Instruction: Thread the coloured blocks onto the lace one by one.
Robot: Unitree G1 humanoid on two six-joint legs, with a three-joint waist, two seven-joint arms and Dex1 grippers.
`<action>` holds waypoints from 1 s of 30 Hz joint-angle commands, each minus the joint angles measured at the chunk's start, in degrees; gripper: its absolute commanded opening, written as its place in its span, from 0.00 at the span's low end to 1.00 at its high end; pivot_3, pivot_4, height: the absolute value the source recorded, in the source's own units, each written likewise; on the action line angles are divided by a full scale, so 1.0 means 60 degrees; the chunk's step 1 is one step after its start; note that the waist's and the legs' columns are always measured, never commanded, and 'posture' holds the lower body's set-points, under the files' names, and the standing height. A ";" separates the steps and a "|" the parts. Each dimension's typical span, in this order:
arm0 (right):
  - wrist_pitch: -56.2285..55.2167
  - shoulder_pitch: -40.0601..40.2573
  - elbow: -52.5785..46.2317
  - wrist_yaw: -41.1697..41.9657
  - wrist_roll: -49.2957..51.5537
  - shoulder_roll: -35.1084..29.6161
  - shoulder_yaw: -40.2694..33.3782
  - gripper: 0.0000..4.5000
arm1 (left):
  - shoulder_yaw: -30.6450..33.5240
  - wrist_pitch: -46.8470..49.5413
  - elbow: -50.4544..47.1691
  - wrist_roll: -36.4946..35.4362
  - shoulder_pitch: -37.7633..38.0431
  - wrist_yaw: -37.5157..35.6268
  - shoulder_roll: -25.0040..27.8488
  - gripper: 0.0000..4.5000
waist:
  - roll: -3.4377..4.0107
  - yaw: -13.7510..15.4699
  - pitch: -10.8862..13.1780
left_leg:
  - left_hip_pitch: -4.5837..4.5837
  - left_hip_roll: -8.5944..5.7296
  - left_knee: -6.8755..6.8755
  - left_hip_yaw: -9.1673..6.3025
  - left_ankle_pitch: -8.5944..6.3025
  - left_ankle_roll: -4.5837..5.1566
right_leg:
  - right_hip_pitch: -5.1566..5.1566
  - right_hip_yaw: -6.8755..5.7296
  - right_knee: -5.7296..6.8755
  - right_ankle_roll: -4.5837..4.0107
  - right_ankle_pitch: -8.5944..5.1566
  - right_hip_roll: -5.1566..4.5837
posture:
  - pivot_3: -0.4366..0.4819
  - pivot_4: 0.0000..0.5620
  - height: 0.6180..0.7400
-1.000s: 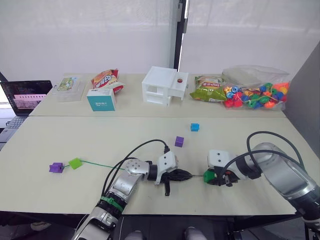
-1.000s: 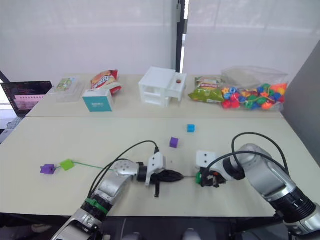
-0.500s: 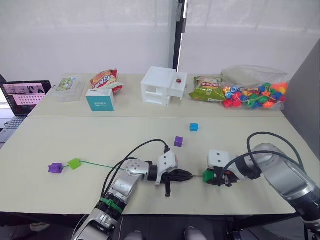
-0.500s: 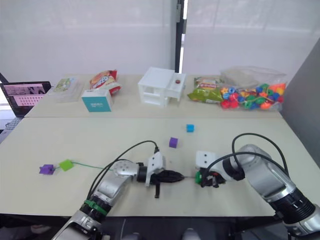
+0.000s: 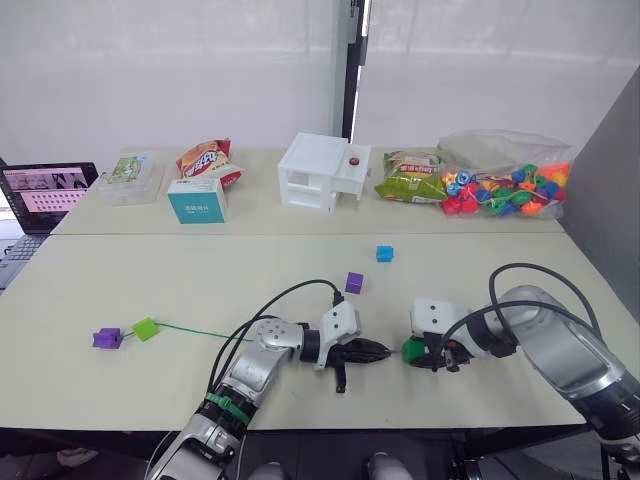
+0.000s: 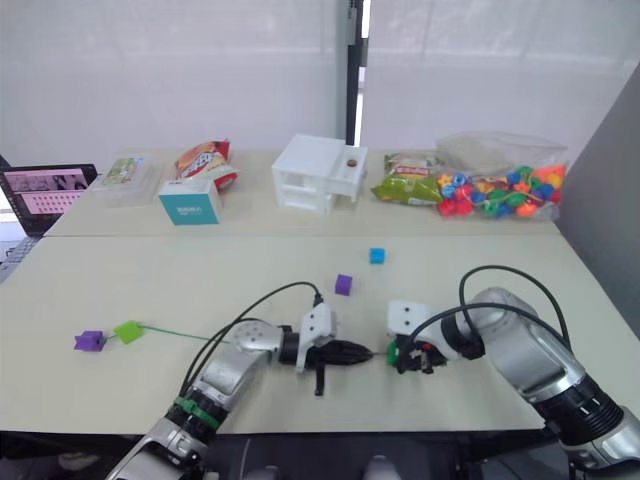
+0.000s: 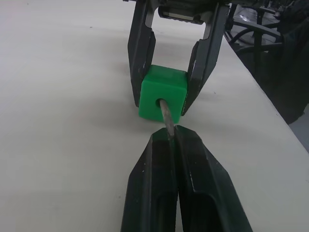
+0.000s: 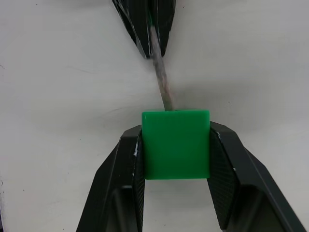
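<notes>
I am threading the dark green block (image 7: 162,92). My right gripper (image 8: 175,145) pinches it near the table's front edge; my left gripper (image 7: 173,140), pressed together on the lace (image 5: 190,327), has its stiff tip (image 7: 165,113) entering the hole. Next move, I judge: push straight through.

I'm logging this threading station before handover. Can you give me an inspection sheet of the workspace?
Surface: pale table, two joined tops.
Job's things: dark green cube with lace tip entering its hole; purple cube and lime cube on the lace; loose purple cube and blue cube.
Clutter: bead bag, snack packets, teal box, white drawer unit, laptop.
Grippers: left gripper shut on lace; right gripper shut on dark green cube.
Cables: black loops on both arms.
Surroundings: white curtains.
</notes>
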 commanded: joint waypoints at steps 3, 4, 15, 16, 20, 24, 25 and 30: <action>0.0217 -0.0002 -0.0329 -0.0103 0.0107 0.0252 0.0235 0.26 | -0.0275 -0.0771 0.0635 0.0237 -0.0597 -0.0034 -0.0560 0.00 | -0.0001 0.0007 0.0001 | -0.0002 -0.0001 0.0001 0.0001 0.0000 0.0000 | 0.0000 0.0000 -0.0001 0.0000 0.0000 0.0000 | 0.48 0.27 1.00; 0.0259 0.0009 -0.0378 -0.0106 0.0121 0.0258 0.0232 0.26 | -0.0319 -0.0903 0.0802 0.0341 -0.0701 0.0061 -0.0678 0.00 | -0.0001 0.0008 0.0001 | -0.0002 -0.0001 0.0000 0.0001 0.0000 0.0000 | -0.0001 0.0000 0.0000 0.0000 0.0000 0.0000 | 0.48 0.27 1.00; 0.0442 0.0047 -0.0551 -0.0153 0.0183 0.0304 0.0191 0.26 | -0.0128 -0.0456 0.0818 0.0100 -0.0709 -0.0113 -0.1144 0.28 | -0.0004 0.0048 0.0002 | -0.0006 -0.0002 0.0001 0.0001 0.0000 0.0000 | -0.0003 0.0001 -0.0002 0.0000 0.0000 -0.0001 | 0.48 0.27 1.00; 0.0423 0.0051 -0.0534 -0.0153 0.0169 0.0300 0.0202 0.26 | -0.0143 -0.0547 0.0714 0.0252 -0.0672 -0.0045 -0.0997 0.35 | -0.0004 0.0048 0.0002 | -0.0006 -0.0002 0.0001 0.0001 0.0000 0.0000 | -0.0003 0.0001 -0.0002 0.0000 0.0000 -0.0001 | 0.48 0.27 1.00; 0.0338 0.0007 -0.0435 -0.0160 0.0110 0.0332 0.0256 0.26 | 0.0080 -0.0738 0.0175 0.0548 -0.0490 0.0108 -0.0121 0.50 | -0.0006 -0.0005 0.0004 | -0.0004 0.0000 -0.0001 0.0001 0.0000 0.0000 | -0.0005 0.0001 0.0000 0.0000 0.0000 0.0000 | 0.48 0.27 1.00; 0.0303 -0.0018 -0.0403 -0.0165 0.0076 0.0375 0.0301 0.26 | 0.0253 -0.0898 -0.0154 0.0594 -0.0335 0.0267 0.0426 0.50 | -0.0005 -0.0005 0.0004 | -0.0002 0.0000 -0.0002 -0.0001 0.0000 0.0000 | -0.0008 0.0001 0.0006 0.0000 0.0000 0.0000 | 0.48 0.27 1.00; 0.0288 -0.0032 -0.0379 -0.0168 0.0066 0.0389 0.0314 0.26 | 0.0280 -0.0877 -0.0267 0.0555 -0.0271 0.0237 0.0570 0.50 | -0.0005 -0.0010 0.0004 | -0.0003 0.0000 -0.0002 -0.0001 0.0000 0.0000 | -0.0008 0.0001 0.0006 0.0000 0.0000 0.0000 | 0.48 0.27 1.00; 0.0213 -0.0095 -0.0274 -0.0179 0.0013 0.0452 0.0359 0.26 | 0.0091 0.0025 -0.0931 0.0441 0.0067 0.0144 0.1009 0.50 | -0.0005 0.0008 0.0004 | -0.0003 0.0001 -0.0003 -0.0003 0.0000 0.0000 | -0.0011 0.0001 0.0012 0.0000 0.0000 0.0000 | 0.48 0.27 1.00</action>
